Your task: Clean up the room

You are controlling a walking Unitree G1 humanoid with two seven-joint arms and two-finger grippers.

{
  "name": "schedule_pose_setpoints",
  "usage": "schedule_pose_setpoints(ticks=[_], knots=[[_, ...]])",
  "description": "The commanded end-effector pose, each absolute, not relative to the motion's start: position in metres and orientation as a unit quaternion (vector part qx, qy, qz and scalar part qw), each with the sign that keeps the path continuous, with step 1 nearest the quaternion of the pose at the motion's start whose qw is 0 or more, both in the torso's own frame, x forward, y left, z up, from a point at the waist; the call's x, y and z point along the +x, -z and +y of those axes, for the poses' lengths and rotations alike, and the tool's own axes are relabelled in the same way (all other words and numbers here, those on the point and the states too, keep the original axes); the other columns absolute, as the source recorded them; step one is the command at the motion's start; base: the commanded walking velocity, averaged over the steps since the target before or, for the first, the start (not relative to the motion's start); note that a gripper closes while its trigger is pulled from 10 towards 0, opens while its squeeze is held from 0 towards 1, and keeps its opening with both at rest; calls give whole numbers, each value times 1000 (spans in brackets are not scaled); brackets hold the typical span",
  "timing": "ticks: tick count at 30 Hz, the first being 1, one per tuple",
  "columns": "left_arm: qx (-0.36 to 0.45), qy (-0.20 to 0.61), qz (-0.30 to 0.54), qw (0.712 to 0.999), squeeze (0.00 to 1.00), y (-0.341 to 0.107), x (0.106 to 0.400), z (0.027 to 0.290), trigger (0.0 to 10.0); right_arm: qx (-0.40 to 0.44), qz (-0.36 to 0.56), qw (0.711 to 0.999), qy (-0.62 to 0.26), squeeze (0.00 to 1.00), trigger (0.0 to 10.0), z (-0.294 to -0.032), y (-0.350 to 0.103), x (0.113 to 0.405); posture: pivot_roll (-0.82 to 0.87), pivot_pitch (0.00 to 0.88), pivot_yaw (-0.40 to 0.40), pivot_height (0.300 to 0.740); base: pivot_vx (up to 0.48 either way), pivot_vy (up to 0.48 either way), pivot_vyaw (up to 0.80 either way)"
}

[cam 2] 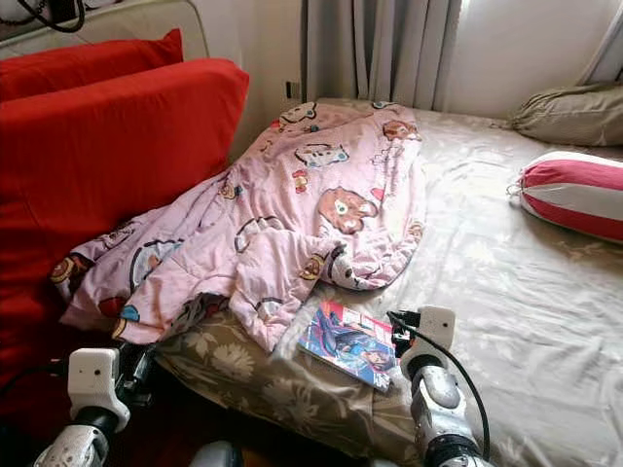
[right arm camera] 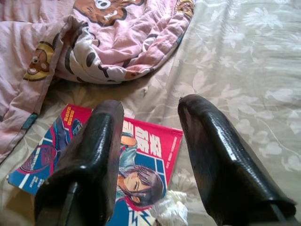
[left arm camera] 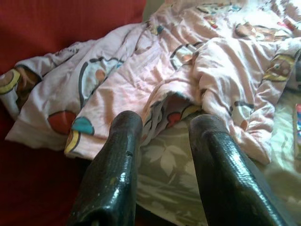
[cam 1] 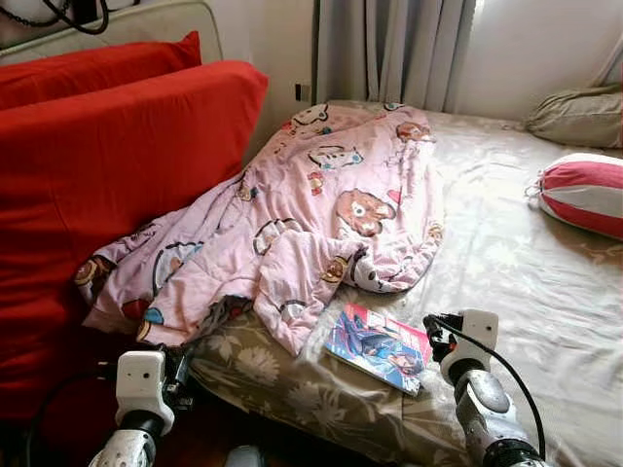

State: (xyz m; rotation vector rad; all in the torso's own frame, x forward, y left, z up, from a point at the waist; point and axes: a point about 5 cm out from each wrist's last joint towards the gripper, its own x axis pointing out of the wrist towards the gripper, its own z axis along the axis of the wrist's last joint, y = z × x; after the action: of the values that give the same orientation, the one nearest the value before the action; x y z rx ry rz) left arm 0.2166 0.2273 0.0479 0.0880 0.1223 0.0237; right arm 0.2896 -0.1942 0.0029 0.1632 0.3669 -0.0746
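1. My right gripper (right arm camera: 150,155) hangs just above the comic book (cam 1: 378,347), which lies flat on the bed (cam 1: 545,292) near its front edge, beside the pink blanket (cam 1: 311,214). My fingers are apart, with nothing between them.
2. I judge the book is the step in hand. It is thin and flat, so I should come low to the edge nearest me, slide one finger under the cover and close slowly. The sheet is soft and may be pinched together with the book.
3. My left gripper (left arm camera: 162,165) is also apart and empty, at the bed corner, pointing at the hanging blanket edge and the red cushion (cam 1: 107,165).
4. My right wrist view shows a small white crumpled thing (right arm camera: 170,211) touching the near edge of the book; from my head I cannot make it out.
5. The head views show a striped pillow (cam 1: 589,193) and a grey pillow (cam 1: 579,115), well apart from the book.
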Motion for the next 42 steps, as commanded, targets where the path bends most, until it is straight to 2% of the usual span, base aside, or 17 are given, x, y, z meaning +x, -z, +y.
schedule_pose_setpoints(ticks=[1,11,19,32,33,34,35,36,37,40,41,42], knots=[[47,-7,62,997,0,-50,219,227,10000,85,185,978,40,0,10000,-195,0,286,126,0,4,632,281,0,0],[54,-2,61,997,0,-52,214,230,10000,85,199,976,29,0,10000,-188,8,280,143,0,-5,632,283,0,0],[58,-2,62,996,0,-55,206,232,10000,88,205,974,34,0,10000,-187,7,283,167,0,-10,632,0,0,0],[51,8,37,998,0,-76,211,225,10000,101,242,963,61,0,10000,-190,6,290,212,3,-22,632,0,0,0],[48,6,35,998,0,-77,211,225,10000,103,246,962,63,141,10000,-191,6,290,214,13,-27,632,0,0,0],[46,4,34,998,0,-78,211,225,10000,105,249,961,64,141,10000,-192,7,290,216,15,-29,632,0,0,0],[45,3,30,999,0,-82,210,223,10000,105,256,958,73,1000,10000,-196,8,288,223,22,-34,632,0,0,0],[45,3,29,999,0,-83,209,223,10000,104,258,958,75,1000,10000,-197,8,288,223,22,-34,632,0,0,0],[39,0,26,999,0,-83,210,222,10000,104,263,956,78,1000,10000,-198,9,287,224,57,-37,632,0,0,0],[34,-6,23,999,0,-85,211,219,10000,81,286,950,94,1000,10000,-204,14,282,227,49,-47,632,0,0,0],[34,-8,17,999,0,-88,214,219,10000,89,286,949,101,588,10000,-205,14,282,230,52,-54,632,0,0,0],[30,-18,8,999,0,-93,217,221,10000,106,284,946,111,0,10000,-207,14,282,222,80,-51,632,0,0,0]])
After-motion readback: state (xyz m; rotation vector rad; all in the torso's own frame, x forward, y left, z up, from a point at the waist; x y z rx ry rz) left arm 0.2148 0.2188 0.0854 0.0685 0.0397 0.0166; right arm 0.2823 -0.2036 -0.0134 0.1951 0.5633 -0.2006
